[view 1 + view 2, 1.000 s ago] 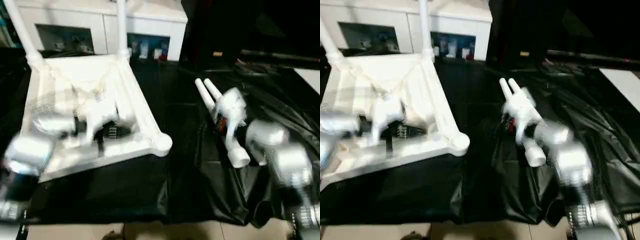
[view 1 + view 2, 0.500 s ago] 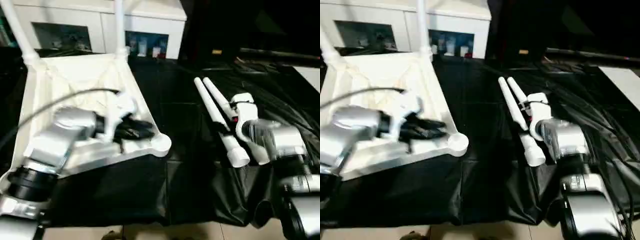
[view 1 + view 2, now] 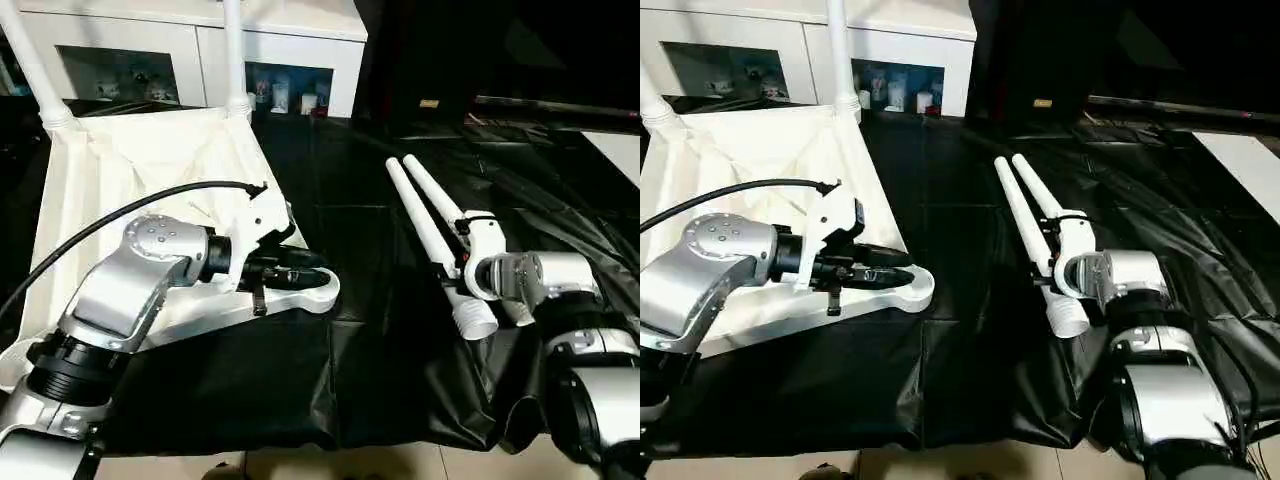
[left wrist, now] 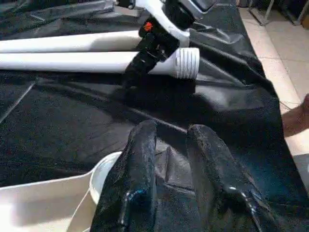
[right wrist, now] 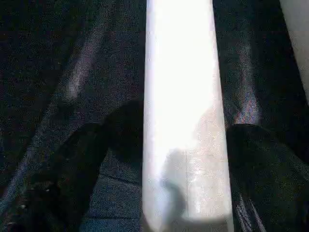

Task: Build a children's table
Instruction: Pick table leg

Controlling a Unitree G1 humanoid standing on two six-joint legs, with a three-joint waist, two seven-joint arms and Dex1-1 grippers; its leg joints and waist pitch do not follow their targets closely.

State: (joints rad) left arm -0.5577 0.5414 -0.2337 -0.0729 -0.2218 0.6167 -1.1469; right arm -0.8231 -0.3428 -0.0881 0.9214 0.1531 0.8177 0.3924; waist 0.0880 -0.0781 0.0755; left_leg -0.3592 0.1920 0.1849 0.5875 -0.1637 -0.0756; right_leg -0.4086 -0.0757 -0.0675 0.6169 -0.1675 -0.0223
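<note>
My right gripper [image 5: 159, 193] has dropped onto the loose leg [image 3: 1025, 225], fingers spread either side; left gripper [image 3: 885, 277], nearly pinched together, is over the tabletop's corner socket [image 3: 915, 290].

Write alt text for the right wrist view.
A white table leg runs lengthwise between the right gripper's two open black fingers, which straddle it without closing on it. Under it lies wrinkled black cloth.
</note>
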